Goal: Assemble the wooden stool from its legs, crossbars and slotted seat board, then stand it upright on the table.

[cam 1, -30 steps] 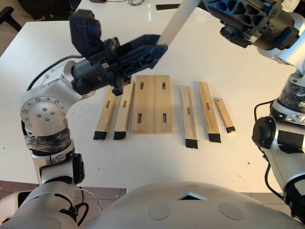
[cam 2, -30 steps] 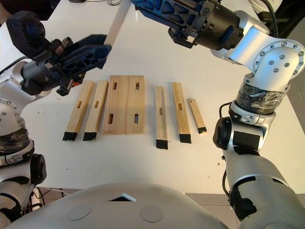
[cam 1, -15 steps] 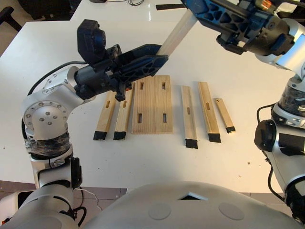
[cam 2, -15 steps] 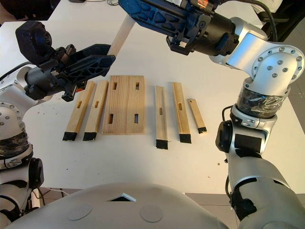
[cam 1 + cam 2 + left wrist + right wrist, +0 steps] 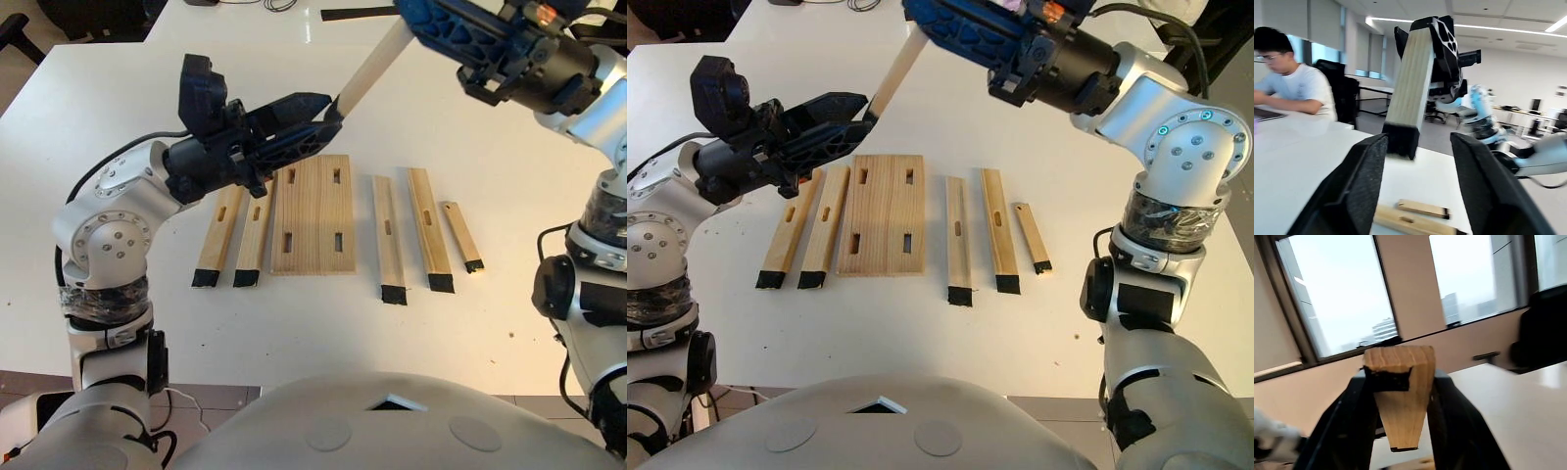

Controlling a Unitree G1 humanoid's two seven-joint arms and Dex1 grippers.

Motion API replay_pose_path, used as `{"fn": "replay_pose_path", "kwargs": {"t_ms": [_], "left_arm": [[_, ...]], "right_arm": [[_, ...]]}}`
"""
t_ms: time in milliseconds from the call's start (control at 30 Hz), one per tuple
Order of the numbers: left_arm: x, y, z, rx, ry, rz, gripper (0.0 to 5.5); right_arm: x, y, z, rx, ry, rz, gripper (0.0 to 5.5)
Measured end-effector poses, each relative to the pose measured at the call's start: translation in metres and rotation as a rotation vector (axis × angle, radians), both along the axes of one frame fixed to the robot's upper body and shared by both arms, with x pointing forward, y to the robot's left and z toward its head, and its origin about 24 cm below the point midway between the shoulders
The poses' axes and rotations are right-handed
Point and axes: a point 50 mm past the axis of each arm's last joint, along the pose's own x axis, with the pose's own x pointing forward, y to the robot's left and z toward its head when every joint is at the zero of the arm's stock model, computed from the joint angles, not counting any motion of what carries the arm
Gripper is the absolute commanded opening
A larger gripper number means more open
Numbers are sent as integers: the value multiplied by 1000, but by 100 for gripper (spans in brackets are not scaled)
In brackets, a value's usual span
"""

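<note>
One crossbar [image 5: 367, 67] slants above the table [image 5: 490, 323], clamped by the right gripper [image 5: 409, 14] at one o'clock; the left gripper [image 5: 331, 111] gapes around its black tip, at twelve o'clock of the seat board [image 5: 313, 213]. Left wrist: tip between spread fingers [image 5: 1359, 191]. Right wrist: fingers [image 5: 1347, 431] squeeze the crossbar.

White table [image 5: 118, 108] carries seat board [image 5: 313, 213], four legs [image 5: 388, 238], perhaps one crossbar [image 5: 460, 236].
</note>
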Motion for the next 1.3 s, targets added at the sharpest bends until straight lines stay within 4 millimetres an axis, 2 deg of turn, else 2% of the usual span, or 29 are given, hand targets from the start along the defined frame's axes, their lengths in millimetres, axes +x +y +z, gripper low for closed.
{"fn": "replay_pose_path", "kwargs": {"t_ms": [133, 167, 200, 233, 300, 367, 500, 633, 733, 933, 1100, 1300], "left_arm": [[10, 8, -12, 15, 21, 133, 259], [13, 9, -14, 17, 18, 177, 259], [17, 10, -16, 3, 13, 246, 259], [23, 12, -20, -28, 19, 355, 259], [31, 11, -30, -94, 65, 534, 259], [35, 5, -35, -175, 109, 641, 259], [46, -9, -38, -271, 155, 741, 259], [62, -18, -20, -304, 115, 735, 259], [65, -10, -14, -333, 101, 775, 259], [63, 2, -21, -331, 125, 829, 259], [62, 4, -21, -309, 126, 821, 259], [62, 8, -22, -309, 124, 833, 259]], "right_arm": [[12, -22, -8, -208, -150, -112, 131], [14, -29, -17, -307, -191, -128, 131], [15, -37, -29, -400, -210, -135, 131], [14, -50, -51, -521, -196, -133, 131], [8, -70, -87, -648, -123, -112, 131], [1, -81, -107, -712, -93, -83, 131], [-7, -85, -110, -747, -115, -35, 131], [-13, -79, -114, -735, -122, 15, 131], [-13, -71, -116, -702, -116, 47, 131], [-14, -63, -121, -684, -115, 84, 131], [-15, -69, -130, -709, -104, 83, 131], [-13, -75, -129, -722, -127, 117, 131]]}}
